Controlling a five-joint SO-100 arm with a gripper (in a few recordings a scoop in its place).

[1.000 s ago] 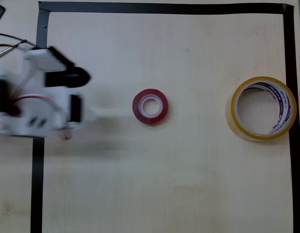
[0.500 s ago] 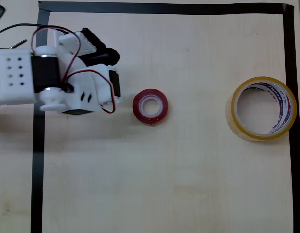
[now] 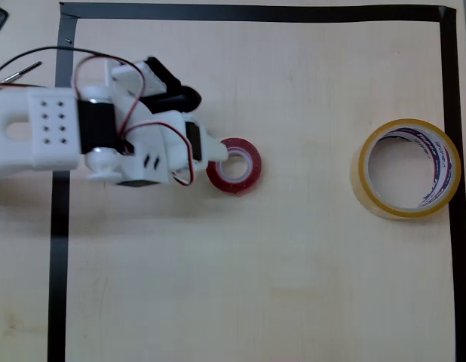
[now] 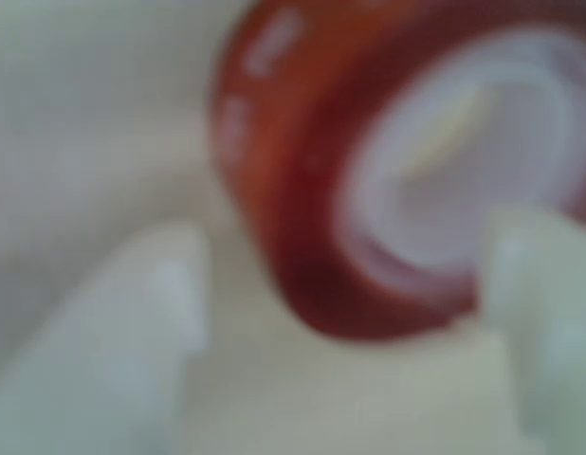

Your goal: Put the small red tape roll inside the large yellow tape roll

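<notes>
Jaws are seen apart, one on each side of the near wall of the red roll point(image 4: 302, 190) in the wrist view. One white finger point(image 4: 132, 322) is outside the roll, at the lower left. The other finger point(image 4: 549, 303) is at the right, and it looks to be at or in the white hole. Nothing is held yet. It cannot be told from this blurry view whether a finger is touching the roll.

The red roll point(image 3: 234, 165) is lying flat on the table point(image 3: 255, 286), a little left of the middle in the overhead view. The gripper point(image 3: 218, 153) is right at its left edge. The yellow roll point(image 3: 406, 168) is lying flat too, well apart, far over on the right by the black tape line point(image 3: 450, 75). Its wide hole is open and faces up.

What could go wrong: the roll is small and shiny, so it may be pushed away across the smooth table if one finger hits it first. It may also be pinched badly and slip out or tip when it is lifted. A good grip is needed, with the wall of the roll between the two fingers. A long carry to the yellow roll is left, so a weak grip could mean a drop on the way.
</notes>
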